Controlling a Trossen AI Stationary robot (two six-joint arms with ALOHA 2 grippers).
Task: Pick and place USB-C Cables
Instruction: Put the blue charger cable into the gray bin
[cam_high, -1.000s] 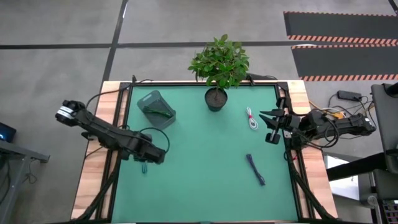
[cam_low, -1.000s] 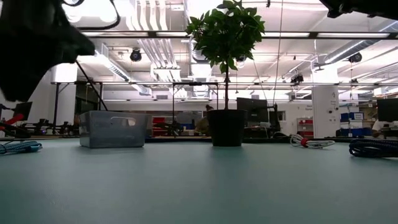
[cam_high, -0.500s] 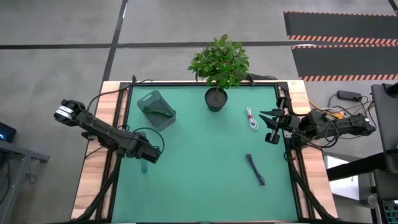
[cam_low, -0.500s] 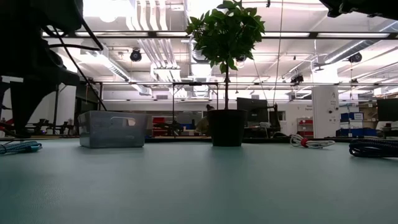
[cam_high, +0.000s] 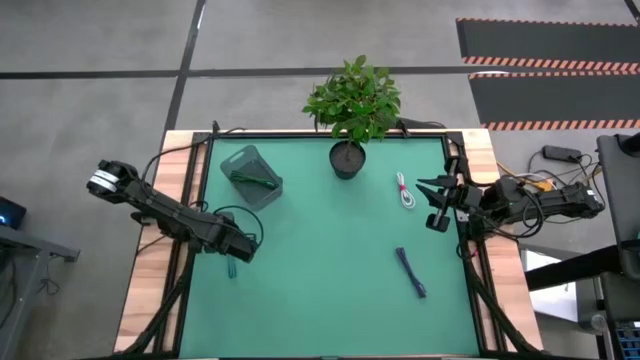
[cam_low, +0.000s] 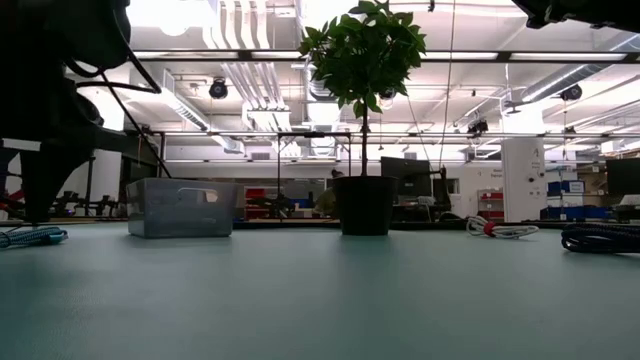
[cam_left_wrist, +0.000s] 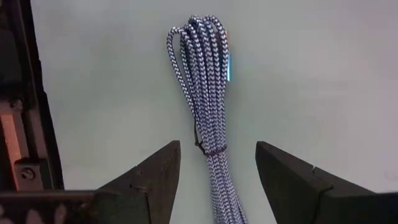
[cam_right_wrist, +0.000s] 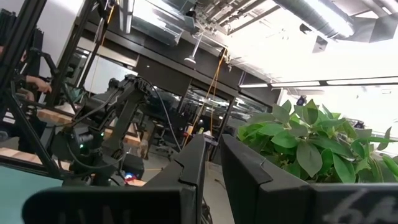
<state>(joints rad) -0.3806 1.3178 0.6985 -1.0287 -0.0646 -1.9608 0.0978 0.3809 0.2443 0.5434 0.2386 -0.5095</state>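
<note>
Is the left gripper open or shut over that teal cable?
Open: the left gripper has its fingers spread either side of the teal cable, which lies on the mat.

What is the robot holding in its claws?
Nothing. The left claw is open over the teal cable, one finger on each side. The right claw is shut and empty.

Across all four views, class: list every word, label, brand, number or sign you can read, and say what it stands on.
No readable text appears in any view.
The teal cable between the open left gripper fingers carries no print.
The grey basket and plant pot show no labels.
Blue items on distant shelves in the low view may carry markings, but they are too small to read.
</note>
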